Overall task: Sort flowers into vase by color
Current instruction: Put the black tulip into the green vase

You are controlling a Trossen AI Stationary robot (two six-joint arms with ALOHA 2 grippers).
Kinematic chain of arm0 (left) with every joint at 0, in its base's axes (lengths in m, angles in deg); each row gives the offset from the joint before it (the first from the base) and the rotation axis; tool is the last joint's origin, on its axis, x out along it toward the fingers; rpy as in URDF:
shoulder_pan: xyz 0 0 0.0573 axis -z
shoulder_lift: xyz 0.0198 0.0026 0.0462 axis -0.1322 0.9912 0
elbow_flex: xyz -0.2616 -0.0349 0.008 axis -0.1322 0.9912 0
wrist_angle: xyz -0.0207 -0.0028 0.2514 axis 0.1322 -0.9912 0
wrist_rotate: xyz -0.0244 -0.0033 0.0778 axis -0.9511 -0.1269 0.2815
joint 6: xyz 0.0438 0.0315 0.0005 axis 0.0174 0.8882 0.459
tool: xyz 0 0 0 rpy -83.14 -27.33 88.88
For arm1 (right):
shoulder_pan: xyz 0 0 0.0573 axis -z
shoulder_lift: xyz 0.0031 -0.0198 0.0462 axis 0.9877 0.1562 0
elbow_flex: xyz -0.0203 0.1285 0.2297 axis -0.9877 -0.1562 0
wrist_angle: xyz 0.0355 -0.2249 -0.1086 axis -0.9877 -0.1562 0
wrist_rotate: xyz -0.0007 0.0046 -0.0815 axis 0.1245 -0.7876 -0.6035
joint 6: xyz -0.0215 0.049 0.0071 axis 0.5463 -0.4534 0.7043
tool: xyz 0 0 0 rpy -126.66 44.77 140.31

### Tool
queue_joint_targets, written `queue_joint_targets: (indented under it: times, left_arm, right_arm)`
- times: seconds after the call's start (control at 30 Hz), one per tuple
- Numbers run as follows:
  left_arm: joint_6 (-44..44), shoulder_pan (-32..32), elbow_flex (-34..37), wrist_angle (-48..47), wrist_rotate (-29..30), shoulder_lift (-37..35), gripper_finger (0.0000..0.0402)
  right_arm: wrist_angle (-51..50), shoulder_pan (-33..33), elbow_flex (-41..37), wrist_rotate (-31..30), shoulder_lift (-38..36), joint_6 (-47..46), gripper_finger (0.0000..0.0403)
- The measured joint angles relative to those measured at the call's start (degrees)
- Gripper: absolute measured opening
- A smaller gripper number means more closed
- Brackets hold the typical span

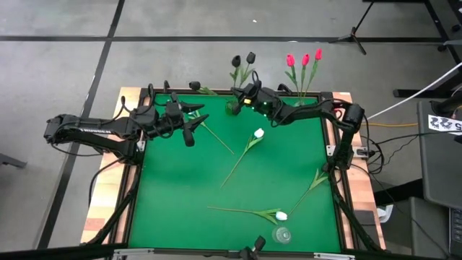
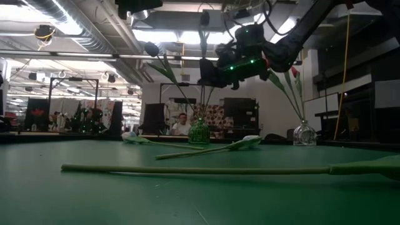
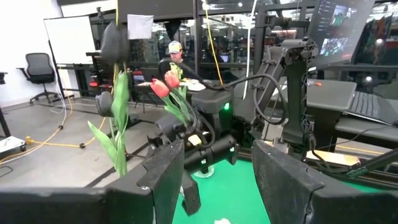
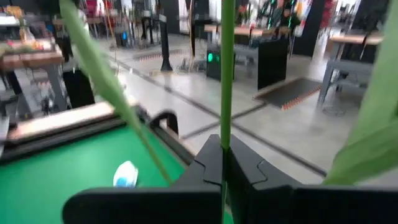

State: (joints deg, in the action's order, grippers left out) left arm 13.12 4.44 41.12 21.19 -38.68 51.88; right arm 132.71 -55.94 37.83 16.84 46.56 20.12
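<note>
Four tulips [image 1: 249, 146] are lying across the bench [image 1: 166, 195]; two vases [image 1: 232, 107] are standing along its far edge, a third [image 1: 282, 235] at its near edge.

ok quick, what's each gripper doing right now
left gripper: open, holding nothing.
right gripper: shut on a flower stem.

Dim low view — blurred right wrist foreground

**Setting: robotics laboratory in an open industrial hall**

Exposed ceiling ducts [image 2: 75, 28] and strip lighting span a concrete-floored hall. A whiteboard [image 3: 67, 42], office chair [image 3: 38, 67], monitor [image 3: 339, 25], floor cables [image 3: 43, 140] and a seated person [image 3: 171, 57] surround the green-topped work table [image 1: 180, 188].
</note>
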Motion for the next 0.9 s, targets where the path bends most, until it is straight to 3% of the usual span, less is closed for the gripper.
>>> queue_joint_targets:
  times: [0.9]
  left_arm:
    - [0.0,0.0,0.0,0.0,0.0,0.0,0.0186]
  right_arm:
    - [0.0,0.6,0.0,0.2,0.0,0.3,0.0000]
